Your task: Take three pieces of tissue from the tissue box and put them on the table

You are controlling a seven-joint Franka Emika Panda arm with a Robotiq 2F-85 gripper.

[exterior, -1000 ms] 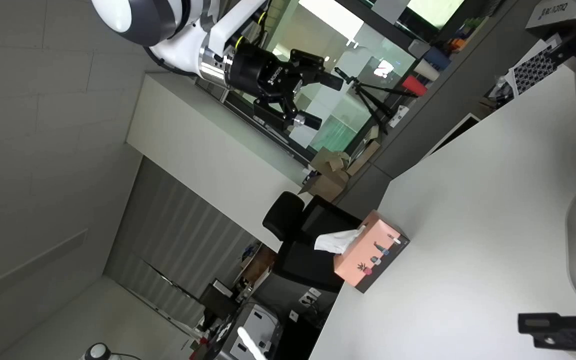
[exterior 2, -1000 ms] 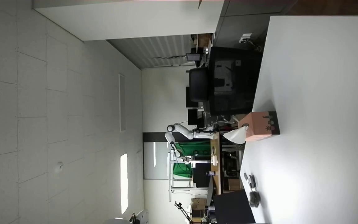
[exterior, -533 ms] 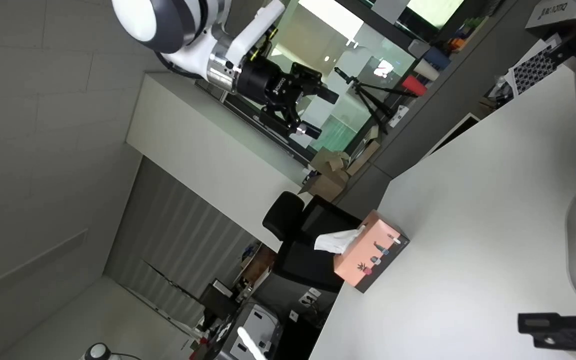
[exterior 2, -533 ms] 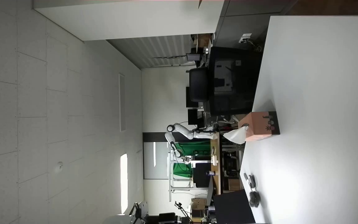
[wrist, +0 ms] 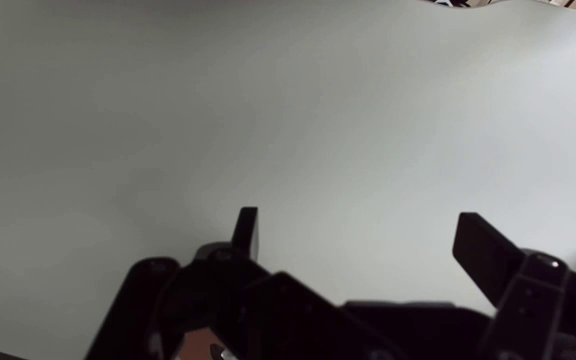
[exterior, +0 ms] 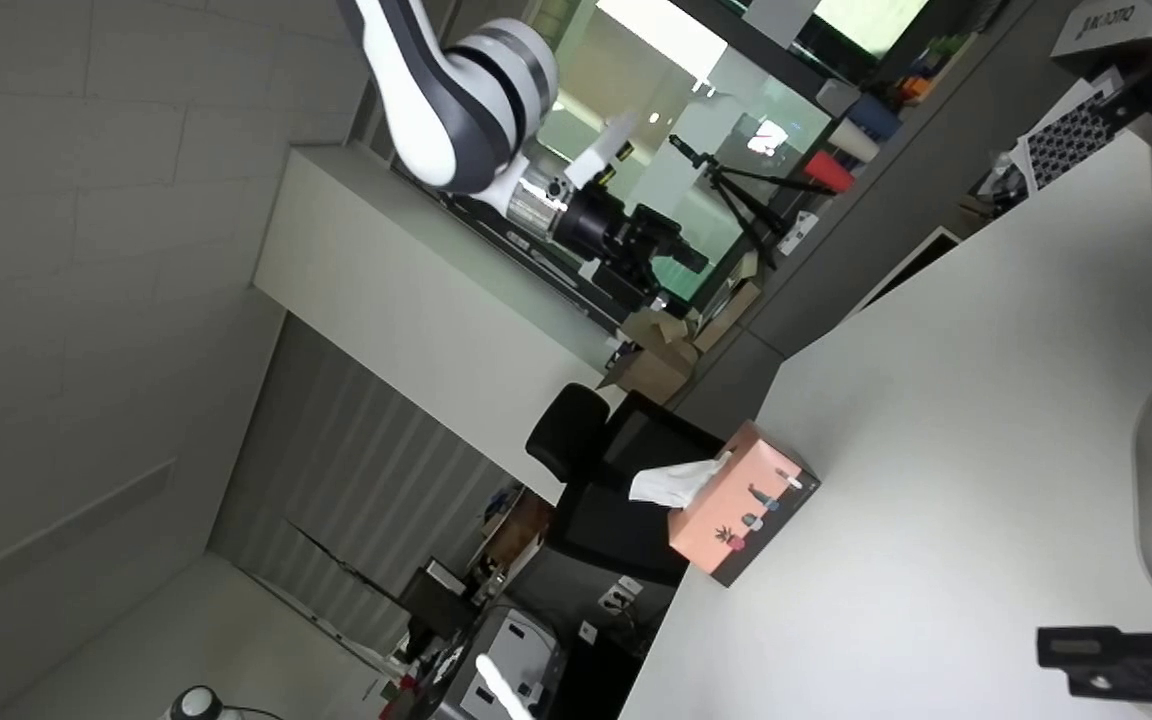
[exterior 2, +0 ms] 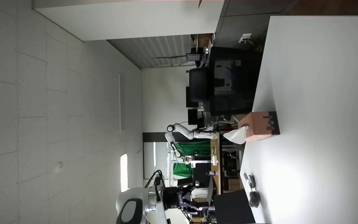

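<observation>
My pincer [wrist: 358, 220] spread, empty; step, I judge: the reach to a first tissue [exterior 2: 236, 135]
Rightward in an exterior view, it pokes from the box [exterior 2: 260, 125] on the worktop [exterior 2: 322, 81]; next, line up above and pinch lightly.

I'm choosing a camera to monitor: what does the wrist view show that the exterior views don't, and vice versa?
Only the wrist view: the flat white tabletop framed between the fingertips of the open black two-fingered hand.

Only the exterior views: the white robot arm, the black office chair and the whole pink rectangular box with white paper tissue recognisably poking out.

Shared: hand, tabletop and, probably, the box, a reddish patch at the wrist view's bottom.
</observation>
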